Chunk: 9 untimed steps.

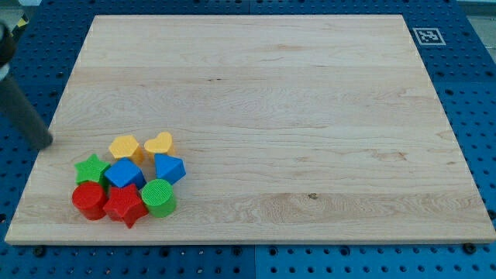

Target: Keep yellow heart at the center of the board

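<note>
The yellow heart (159, 143) lies at the top of a tight cluster of blocks near the board's bottom left corner, far left of and below the middle of the wooden board (294, 116). A yellow hexagon (125, 147) sits just left of it and a blue triangle (169, 167) just below it. My tip (46, 143) is at the board's left edge, well left of the cluster and about level with the yellow blocks, touching none of them.
The cluster also holds a green star (91, 169), a blue cube (124, 173), a red cylinder (89, 200), a red star (125, 205) and a green cylinder (158, 197). A black-and-white marker (427, 36) lies off the top right corner.
</note>
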Tool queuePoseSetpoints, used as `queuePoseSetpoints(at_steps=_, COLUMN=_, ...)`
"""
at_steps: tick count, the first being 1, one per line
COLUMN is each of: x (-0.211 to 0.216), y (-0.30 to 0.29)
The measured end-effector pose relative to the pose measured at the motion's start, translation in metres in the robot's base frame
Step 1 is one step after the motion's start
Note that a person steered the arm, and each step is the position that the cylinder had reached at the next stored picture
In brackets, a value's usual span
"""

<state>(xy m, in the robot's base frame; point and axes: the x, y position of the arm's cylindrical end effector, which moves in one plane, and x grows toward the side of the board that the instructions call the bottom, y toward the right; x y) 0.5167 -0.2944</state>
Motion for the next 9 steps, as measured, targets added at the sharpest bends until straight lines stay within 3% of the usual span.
queuePoseSetpoints(at_steps=1, x=0.077, y=0.007)
queuePoseSetpoints(at_steps=3, x=0.102, y=0.057)
queuePoseSetpoints(at_steps=4, x=0.102, y=0.128)
queuePoseSetpoints(at_steps=6, x=0.059, y=0.16)
queuePoseSetpoints(at_steps=8, x=0.05, y=0.16)
queuePoseSetpoints(at_steps=9, x=-0.021, y=0.167)
